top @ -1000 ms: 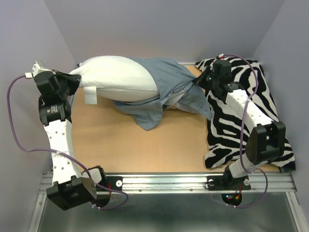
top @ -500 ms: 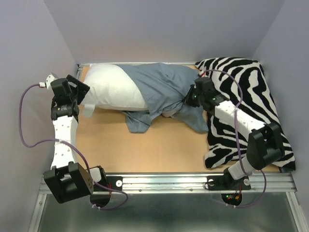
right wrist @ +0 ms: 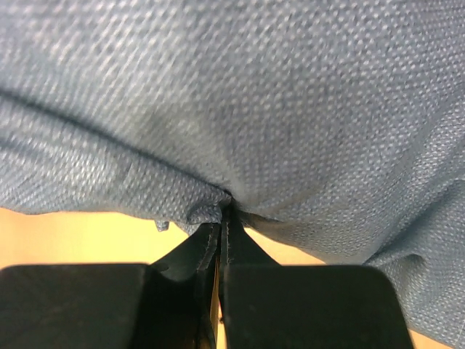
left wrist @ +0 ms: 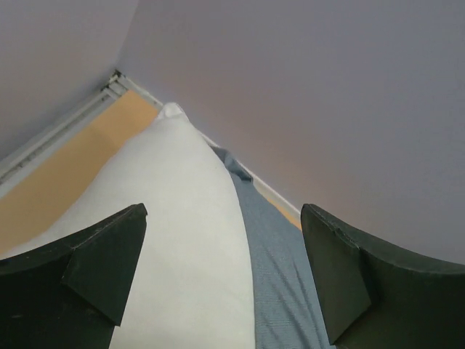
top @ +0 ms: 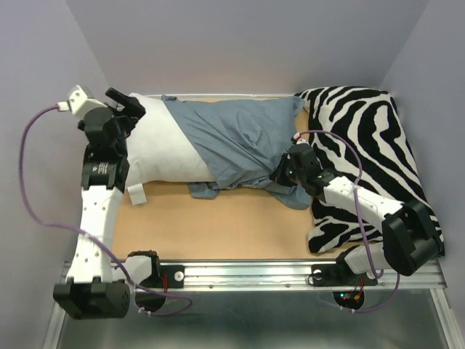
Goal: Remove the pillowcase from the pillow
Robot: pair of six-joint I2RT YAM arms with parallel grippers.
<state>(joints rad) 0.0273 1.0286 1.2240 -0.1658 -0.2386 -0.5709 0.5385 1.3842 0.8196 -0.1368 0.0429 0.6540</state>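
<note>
The pillowcase (top: 240,138) lies across the middle of the table and runs toward 3 o'clock, plain blue side out. It is bunched and trailing at its 5 o'clock corner. It covers only the 3 o'clock half of the pillow (top: 163,149), whose 9 o'clock half lies bare and white in the far-left part of the table. I judge the job about half done. What's left is to draw the sleeve off the covered end, and something will have to hold the bare end while that happens.

My right gripper (top: 282,171) is at the sleeve's 4 o'clock edge, and its wrist view shows the fingers pressed together with a fold of blue cloth pinched between them. My left gripper (top: 129,105) is over the pillow's 10 o'clock corner with its fingers spread wide, holding nothing.

There is little open room. The pillow's far long edge runs close along the back wall at 12, and its bare end sits near the left wall at 9. The zebra cushion (top: 363,131) fills the side from 1 to 4, with my right arm lying over it. The only bare table (top: 218,218) is the strip at 6, between the pillow and the rail (top: 247,275), so I'd expect any pull to go toward 4 or 5.
</note>
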